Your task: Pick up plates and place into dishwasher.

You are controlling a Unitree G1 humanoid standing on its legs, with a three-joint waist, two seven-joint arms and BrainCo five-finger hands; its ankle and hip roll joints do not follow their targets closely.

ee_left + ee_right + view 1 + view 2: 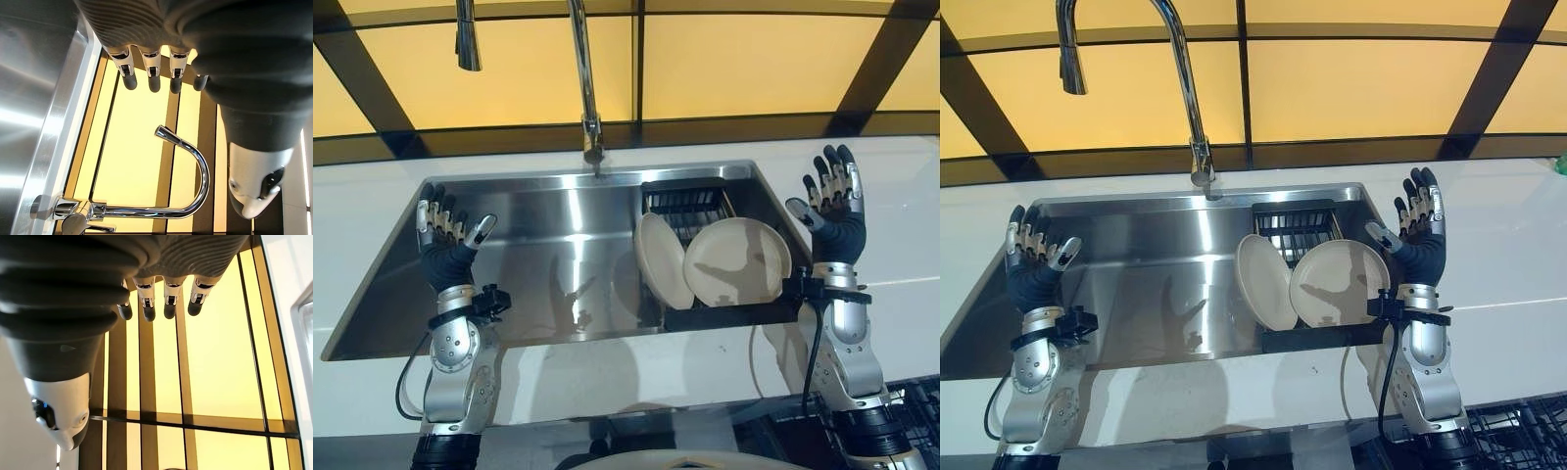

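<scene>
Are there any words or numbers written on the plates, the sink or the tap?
None that can be read.
The two plates are plain beige with no print.
The sink, the tap and the black rack carry no letters, numbers or signs.
Both hands, the left hand and the right hand, are open and hold nothing with writing on it.

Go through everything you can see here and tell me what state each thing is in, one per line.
Left hand: open, raised, holding nothing.
Right hand: open, raised, holding nothing.
Left plate: on edge in the rack, leaning.
Right plate: on edge in the rack, leaning, face toward the camera.
Rack: sitting in the sink's right side.
Tap: no water running.
Sink: no water in it.
</scene>
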